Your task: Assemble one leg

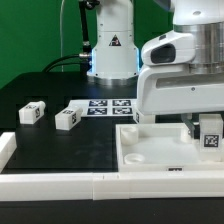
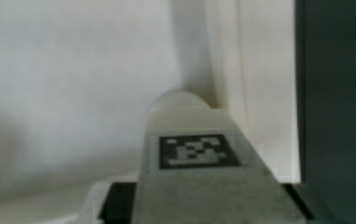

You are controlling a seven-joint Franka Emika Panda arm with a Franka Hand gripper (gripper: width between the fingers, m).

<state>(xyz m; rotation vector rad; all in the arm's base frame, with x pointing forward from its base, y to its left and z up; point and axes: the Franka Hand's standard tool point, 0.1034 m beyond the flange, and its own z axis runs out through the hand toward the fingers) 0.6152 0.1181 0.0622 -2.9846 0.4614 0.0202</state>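
My gripper [image 1: 207,122] is shut on a leg [image 1: 211,137], a small white block with a black-and-white tag, and holds it over the right side of the large white square panel [image 1: 160,150]. In the wrist view the leg [image 2: 198,150] fills the space between my dark fingers [image 2: 125,200], its rounded tip pointing at the panel [image 2: 68,90] near the panel's edge. My gripper [image 2: 201,205] grips it on both sides. Whether the leg touches the panel is hidden. Two more legs [image 1: 32,113] [image 1: 68,118] lie on the black table at the exterior view's left.
The marker board [image 1: 108,105] lies behind the loose legs, in front of the arm's base [image 1: 112,50]. A white rail [image 1: 60,185] runs along the table's front edge, with a short white piece [image 1: 6,148] at the exterior view's left. The black table [image 2: 344,90] shows beside the panel.
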